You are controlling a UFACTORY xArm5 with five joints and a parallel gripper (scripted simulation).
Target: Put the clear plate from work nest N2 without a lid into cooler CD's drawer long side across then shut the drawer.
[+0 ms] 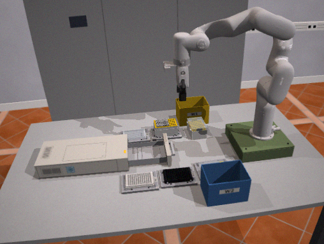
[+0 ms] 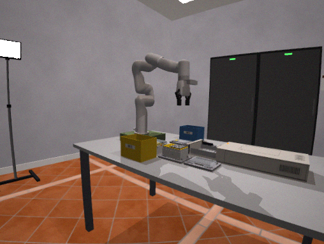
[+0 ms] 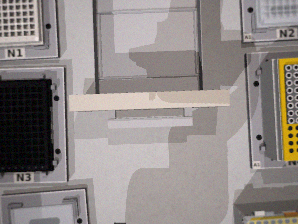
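gripper (image 2: 182, 99) hangs high above the bench, fingers spread wide, holding nothing. clear plate (image 3: 279, 11) sits in nest n2 (image 3: 286, 33) at about 1 o'clock in the wrist view, beside the open drawer (image 3: 147, 47).

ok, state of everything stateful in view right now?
gripper: jaws open, empty, high above the bench
cooler drawer: pulled out, no plate in it
cooler lamp: lit
clear plate: in nest N2, no lid visible
white plate: seated in N1
black plate: seated in N3
blue bin: looks empty
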